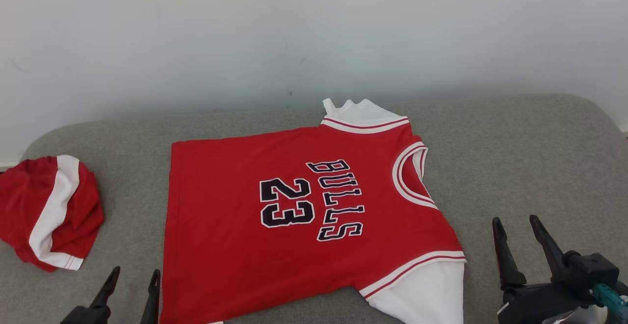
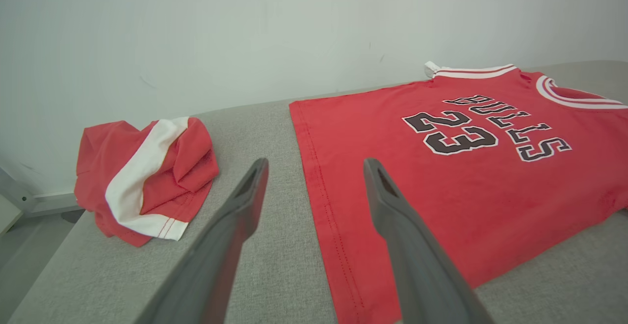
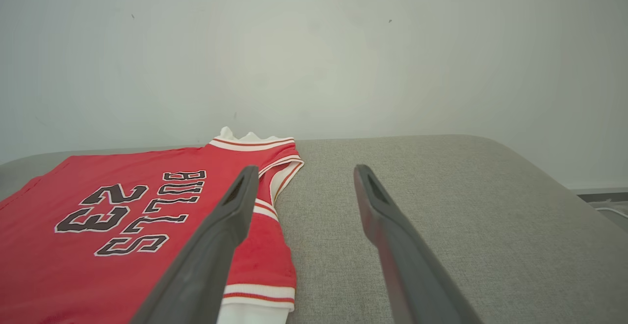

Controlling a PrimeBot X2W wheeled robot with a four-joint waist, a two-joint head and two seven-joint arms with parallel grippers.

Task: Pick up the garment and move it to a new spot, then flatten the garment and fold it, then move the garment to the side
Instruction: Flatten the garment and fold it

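Two end effectors hover low at the near side of the grey cloth-covered desk [image 1: 515, 142], each with its fingers spread wide and gripping nothing. The left end effector [image 1: 136, 277] sits just beside the hem of the red "BULLS 23" jersey [image 1: 221, 191]. The right end effector [image 1: 515, 223] is near its white sleeve. The jersey lies flat mid-desk, collar toward the right. A crumpled red-and-white garment [image 1: 49, 211] rests apart on the left.

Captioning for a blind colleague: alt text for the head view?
A red Bulls 23 jersey lies spread flat on a grey cushion. A crumpled red-and-white garment sits left of it; the left gripper and right gripper, both open, show at the bottom.
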